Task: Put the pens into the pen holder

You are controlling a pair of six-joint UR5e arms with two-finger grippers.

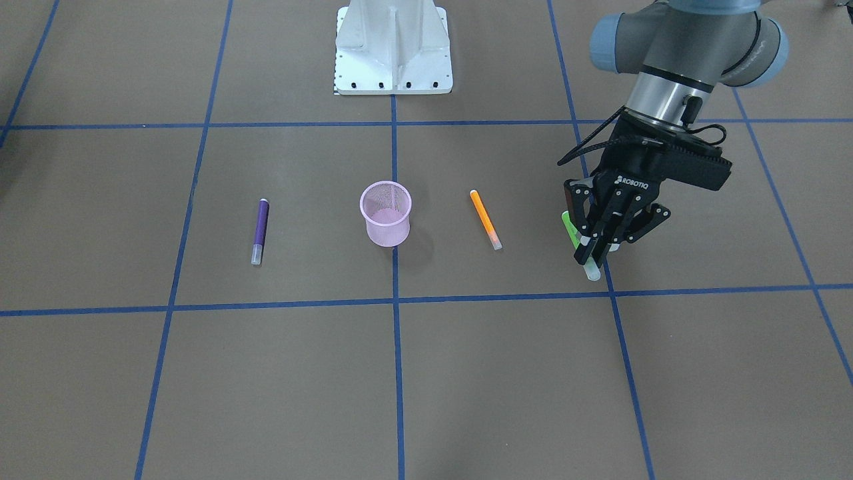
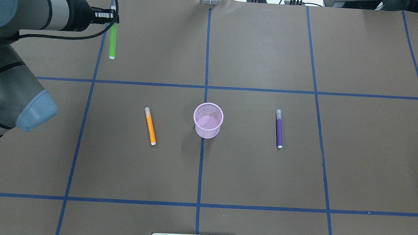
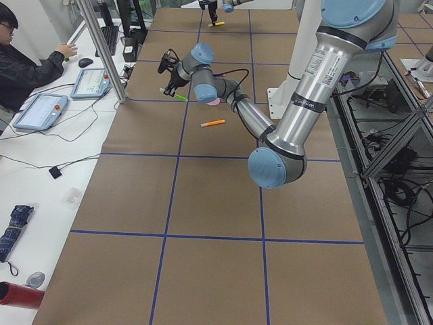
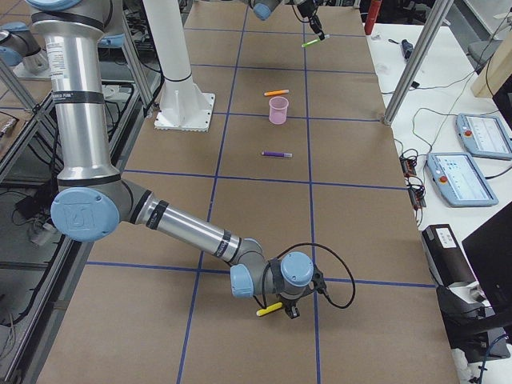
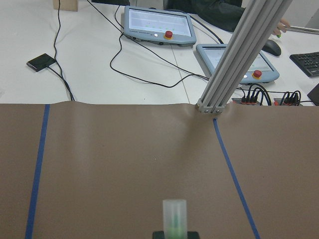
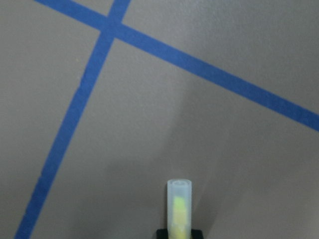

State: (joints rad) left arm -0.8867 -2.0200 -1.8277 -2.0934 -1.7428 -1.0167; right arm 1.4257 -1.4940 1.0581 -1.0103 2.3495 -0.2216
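while left claw (image 1: 594,253) grips green pen (image 2: 112,40), orange pen (image 2: 150,126), purple pen (image 2: 279,128) flank pen holder (image 2: 206,132).

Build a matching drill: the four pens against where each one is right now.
1 green pen
2 yellow pen
3 orange pen
4 purple pen

a lying flat, robot's right of the pen holder
b gripped in the left tool
c lying flat, robot's left of the pen holder
d gripped in the right tool

Pairs: 1-b, 2-d, 3-c, 4-a
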